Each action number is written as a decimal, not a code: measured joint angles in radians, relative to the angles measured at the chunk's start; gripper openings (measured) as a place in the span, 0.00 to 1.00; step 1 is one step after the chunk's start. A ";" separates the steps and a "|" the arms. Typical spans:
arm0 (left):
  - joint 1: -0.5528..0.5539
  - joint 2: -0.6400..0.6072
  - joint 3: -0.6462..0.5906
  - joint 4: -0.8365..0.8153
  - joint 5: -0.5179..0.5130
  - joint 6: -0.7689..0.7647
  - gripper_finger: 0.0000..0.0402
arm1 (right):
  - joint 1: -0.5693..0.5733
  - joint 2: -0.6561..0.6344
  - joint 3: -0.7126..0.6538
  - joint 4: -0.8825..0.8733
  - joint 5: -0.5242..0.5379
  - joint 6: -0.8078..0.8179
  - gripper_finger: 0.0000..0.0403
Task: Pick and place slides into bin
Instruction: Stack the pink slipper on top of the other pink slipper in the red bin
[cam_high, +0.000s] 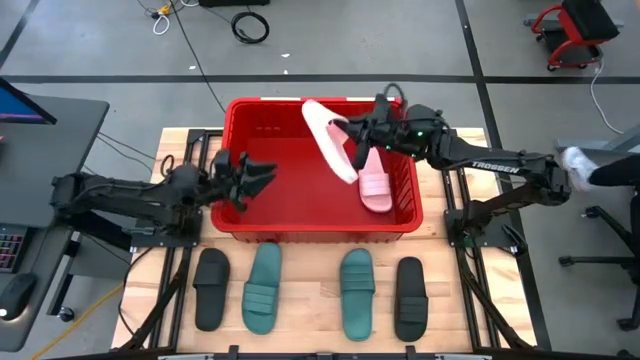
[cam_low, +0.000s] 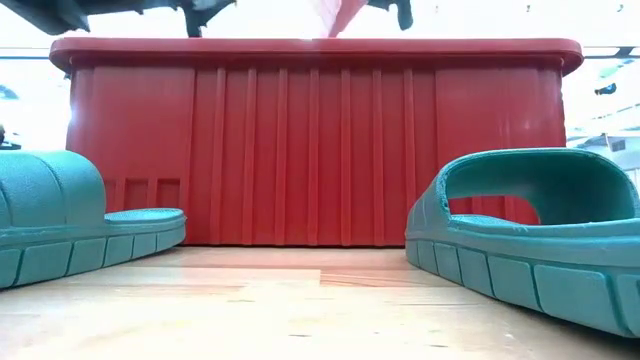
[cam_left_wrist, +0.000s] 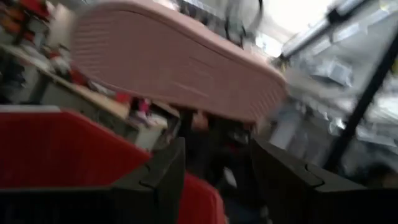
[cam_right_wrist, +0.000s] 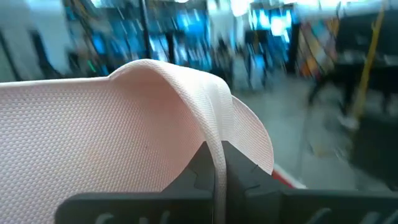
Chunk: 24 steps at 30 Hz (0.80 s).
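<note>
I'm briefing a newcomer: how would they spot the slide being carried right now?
Find the red bin mid-table. Above its far right part, the right hand pinches a pale pink slide. Unlike the other pink slide lying inside, it hangs tilted in the air.

The right arm carries the white word "TROSSEN".

Robotics lab: concrete floor, cables.

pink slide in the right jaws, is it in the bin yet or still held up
Held up. The right gripper is shut on the slide's strap above the bin; another pink slide lies inside.
</note>
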 joint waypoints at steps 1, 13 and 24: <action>0.033 0.028 0.000 0.043 0.013 -0.019 0.48 | -0.019 0.000 -0.019 0.047 -0.033 0.007 0.02; 0.305 0.339 0.293 0.163 0.322 -0.059 0.58 | -0.151 0.001 -0.052 0.378 -0.416 0.164 0.02; 0.451 0.374 0.513 0.002 0.734 0.004 0.58 | -0.146 0.001 -0.051 0.582 -0.657 0.303 0.02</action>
